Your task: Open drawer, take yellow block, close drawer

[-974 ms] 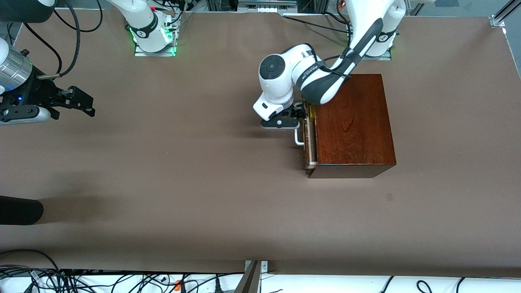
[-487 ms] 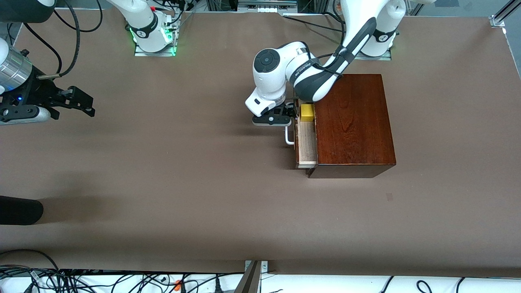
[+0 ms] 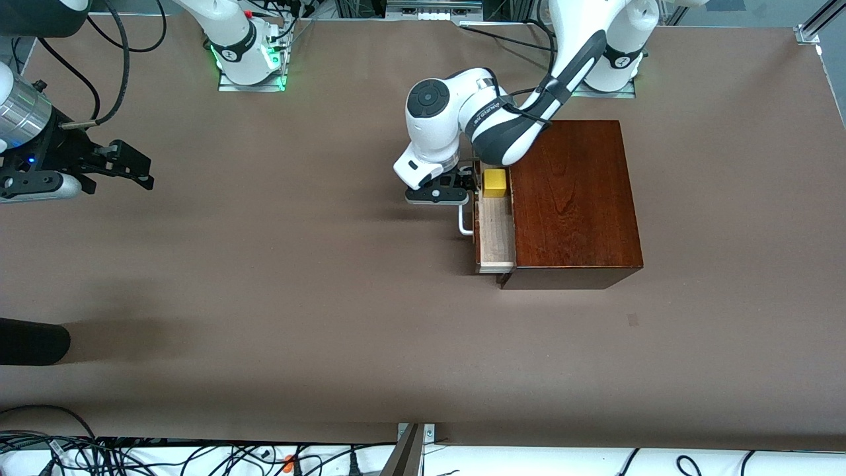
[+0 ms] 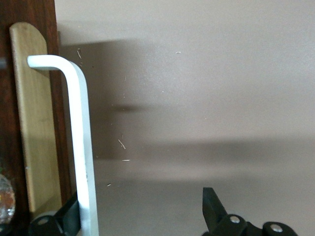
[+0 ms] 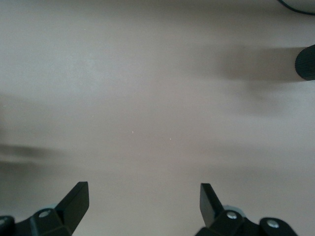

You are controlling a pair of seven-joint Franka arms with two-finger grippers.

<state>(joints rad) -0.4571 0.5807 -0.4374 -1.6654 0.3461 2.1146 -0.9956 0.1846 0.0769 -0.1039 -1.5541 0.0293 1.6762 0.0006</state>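
Note:
The dark-brown wooden box stands near the left arm's base. Its drawer is pulled partly out toward the right arm's end of the table, showing its pale-wood floor. The yellow block sits in the drawer at the end farther from the front camera. My left gripper is open at the white handle. In the left wrist view the handle bar lies against one finger, which sits between the bar and the drawer front. My right gripper waits open and empty over bare table.
A black rounded object lies at the table edge at the right arm's end, nearer the front camera. Cables run along the table's front edge. A black cylinder end shows in the right wrist view.
The drawer has slid out of the box toward the right arm's end, pulled by my left gripper at the handle. The yellow block came into sight. The right arm has not moved.

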